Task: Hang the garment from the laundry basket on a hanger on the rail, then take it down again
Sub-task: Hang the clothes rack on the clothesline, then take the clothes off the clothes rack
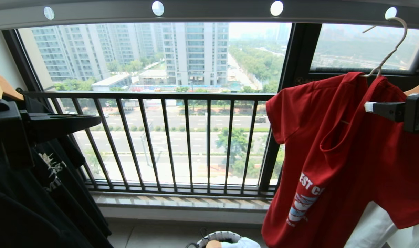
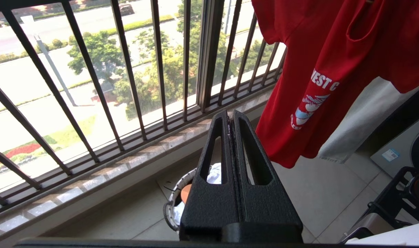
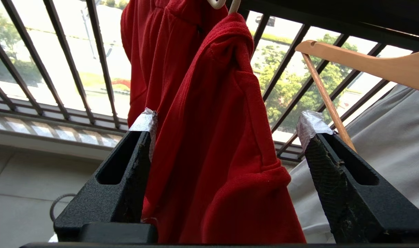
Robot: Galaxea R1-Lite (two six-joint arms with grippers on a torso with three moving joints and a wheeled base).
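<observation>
The red garment (image 1: 350, 155) hangs on the pale wire hanger (image 1: 391, 48), whose hook sits in a hole of the grey rail (image 1: 209, 12) at the upper right. My right gripper (image 3: 228, 120) is open at the shirt's shoulder (image 3: 212, 137), with the red cloth hanging between its spread fingers; its taped fingertip (image 1: 367, 106) shows in the head view. My left gripper (image 2: 230, 113) is shut and empty, held out on the left (image 1: 95, 120), apart from the shirt (image 2: 333, 69). The laundry basket (image 1: 218, 237) stands on the floor below (image 2: 169, 206), with white cloth in it.
Black T-shirts (image 1: 40, 179) on a wooden hanger crowd the left. The black barred window railing (image 1: 181, 137) runs straight ahead. A wooden hanger (image 3: 367, 65) with white cloth (image 1: 378, 227) hangs right of the red shirt. A grey appliance (image 2: 402, 148) and a black frame (image 2: 395, 203) stand on the floor.
</observation>
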